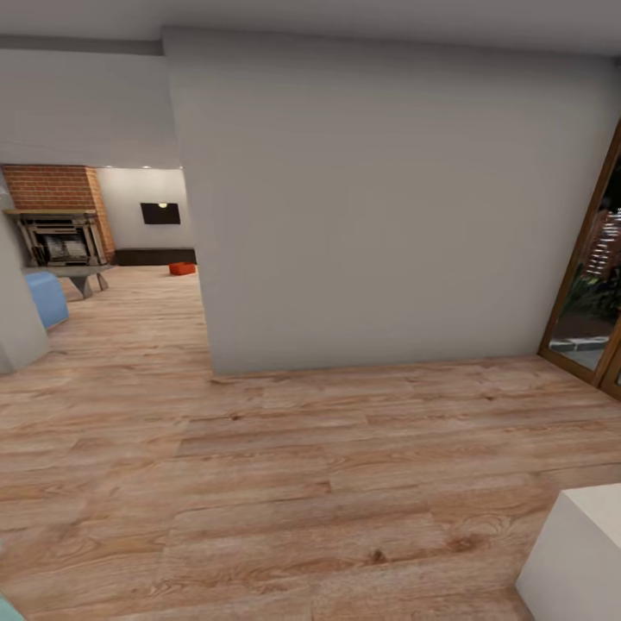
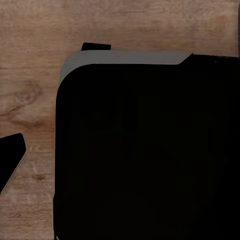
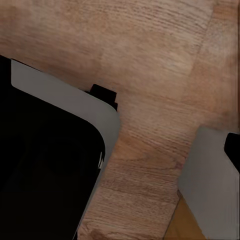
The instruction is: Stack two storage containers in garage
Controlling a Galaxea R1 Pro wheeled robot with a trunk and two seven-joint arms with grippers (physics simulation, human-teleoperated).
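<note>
Orange-red rectangular plastic bin [image 1: 182, 269] far left on light wood plank floor [image 1: 285, 483], beside brick fireplace [image 1: 59, 226], grey-white wall [image 1: 388, 207] ahead, gripper state cannot be told.

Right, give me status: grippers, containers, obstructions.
Gripper state can't be told from the wrist views. One orange-red container far off on the living room's wood floor, untouched. Grey wall dead ahead; opening lies left.
</note>
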